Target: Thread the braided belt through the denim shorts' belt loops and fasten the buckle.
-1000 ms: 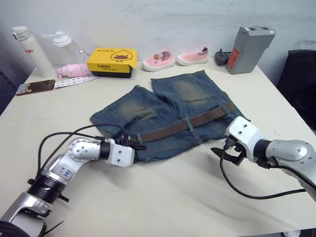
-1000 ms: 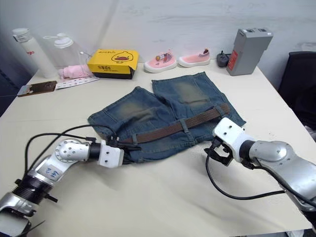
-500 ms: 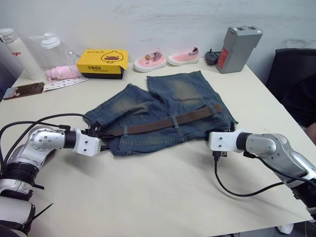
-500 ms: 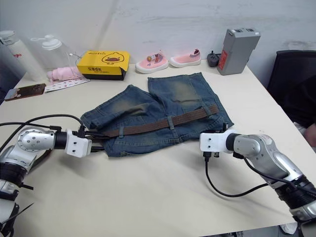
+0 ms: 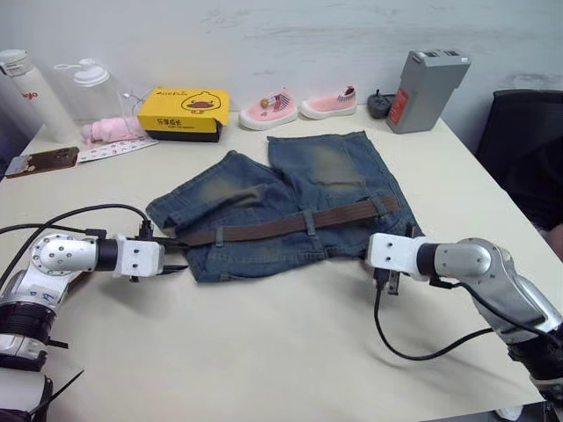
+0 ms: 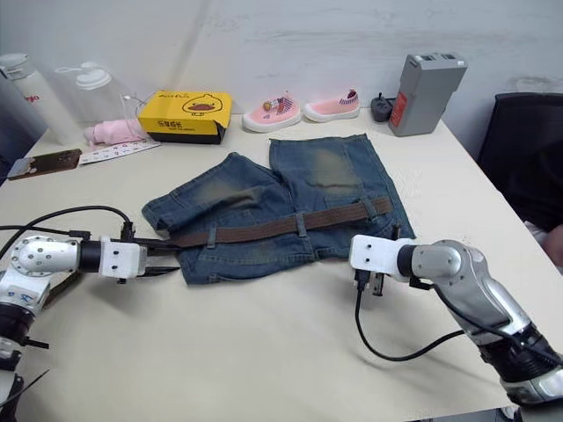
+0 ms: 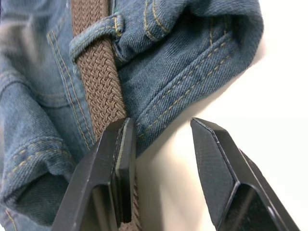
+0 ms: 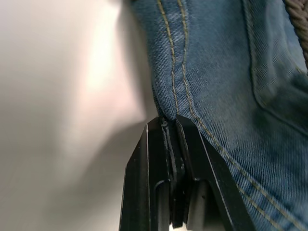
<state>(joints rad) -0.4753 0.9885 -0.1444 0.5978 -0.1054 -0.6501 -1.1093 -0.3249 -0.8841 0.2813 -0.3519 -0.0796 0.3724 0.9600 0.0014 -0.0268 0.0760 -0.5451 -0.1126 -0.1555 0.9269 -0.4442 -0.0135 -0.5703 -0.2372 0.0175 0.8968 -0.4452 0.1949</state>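
Note:
The blue denim shorts (image 5: 290,193) lie flat mid-table, waistband toward me. The brown braided belt (image 5: 281,226) runs along the waistband through belt loops (image 5: 310,220). My left gripper (image 5: 176,261) sits at the waistband's left corner. In the left wrist view its fingers (image 7: 120,159) stand open around that corner, and the belt (image 7: 98,82) passes a loop (image 7: 96,33) and slips behind one finger. My right gripper (image 5: 387,283) is at the right corner, where its fingers (image 8: 159,144) are pressed together on the denim hem (image 8: 168,96). I cannot make out the buckle.
Along the back edge stand two bottles (image 5: 35,88), a yellow box (image 5: 180,110), pink shoes (image 5: 281,107), and a grey box (image 5: 427,77). A phone (image 5: 40,161) lies at the far left. A black chair (image 5: 519,132) stands off the right edge. Cables trail from both arms.
The camera has shifted. My right gripper, open and off the cloth a second ago, has moved to the shorts' right corner and shut. The left gripper has moved sideways to the left corner.

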